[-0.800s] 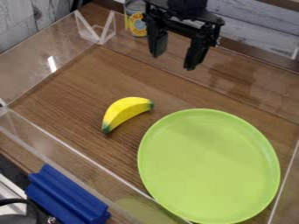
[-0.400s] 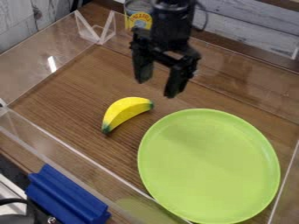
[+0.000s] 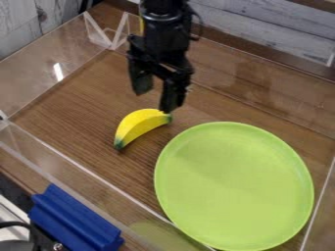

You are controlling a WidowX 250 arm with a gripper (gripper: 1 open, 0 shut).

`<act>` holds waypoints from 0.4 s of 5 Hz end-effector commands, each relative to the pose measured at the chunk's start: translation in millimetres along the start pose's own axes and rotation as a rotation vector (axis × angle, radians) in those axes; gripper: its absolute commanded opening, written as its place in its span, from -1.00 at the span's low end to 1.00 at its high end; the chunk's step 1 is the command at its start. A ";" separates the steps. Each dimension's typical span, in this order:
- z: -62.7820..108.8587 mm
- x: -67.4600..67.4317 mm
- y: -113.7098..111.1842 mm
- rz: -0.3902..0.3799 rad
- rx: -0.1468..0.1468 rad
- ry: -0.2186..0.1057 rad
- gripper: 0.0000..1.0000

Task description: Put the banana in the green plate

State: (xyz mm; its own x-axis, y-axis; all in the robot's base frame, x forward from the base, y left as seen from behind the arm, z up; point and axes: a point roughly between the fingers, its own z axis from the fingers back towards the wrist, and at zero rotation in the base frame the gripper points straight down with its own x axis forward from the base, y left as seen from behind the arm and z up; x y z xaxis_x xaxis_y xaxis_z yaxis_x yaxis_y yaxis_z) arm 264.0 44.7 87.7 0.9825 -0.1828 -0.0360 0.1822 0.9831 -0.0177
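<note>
"Clear plastic wall point(image 3: 33, 145) at the far left, reaching from nine o'clock round towards seven. What comes next?"

"A ridged, bright blue plastic object point(image 3: 74, 223) down at seven o'clock, outside that wall."

"And the banana?"

"The small curved yellow toy banana point(image 3: 141, 126) lies on the brown wooden surface point(image 3: 78, 108), left of centre, one dark tip pointing to seven o'clock. It's outside the plate, near its ten o'clock edge."

"What about the tool?"

"The black robot gripper point(image 3: 156, 94) is open, fingers spread apart and pointing down, with nothing gripped. It's near the banana's upper end, at one o'clock from its middle. I can't tell whether a fingertip touches it."

"Last, the container?"

"The large round lime-green plastic plate point(image 3: 236, 186), on the right between four and five o'clock. It sits flat, its bare green face showing right out to the slightly raised rim."
</note>
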 end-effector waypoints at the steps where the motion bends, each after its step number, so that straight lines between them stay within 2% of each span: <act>1: 6.5 0.4 10.0 -0.017 0.025 -0.066 1.00; 2: -1.7 0.3 14.1 -0.030 0.019 -0.073 1.00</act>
State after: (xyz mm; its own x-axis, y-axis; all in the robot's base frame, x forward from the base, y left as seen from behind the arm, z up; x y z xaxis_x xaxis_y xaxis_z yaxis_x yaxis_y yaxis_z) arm 264.2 56.1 78.8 0.9768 -0.2139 0.0104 0.2140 0.9768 -0.0113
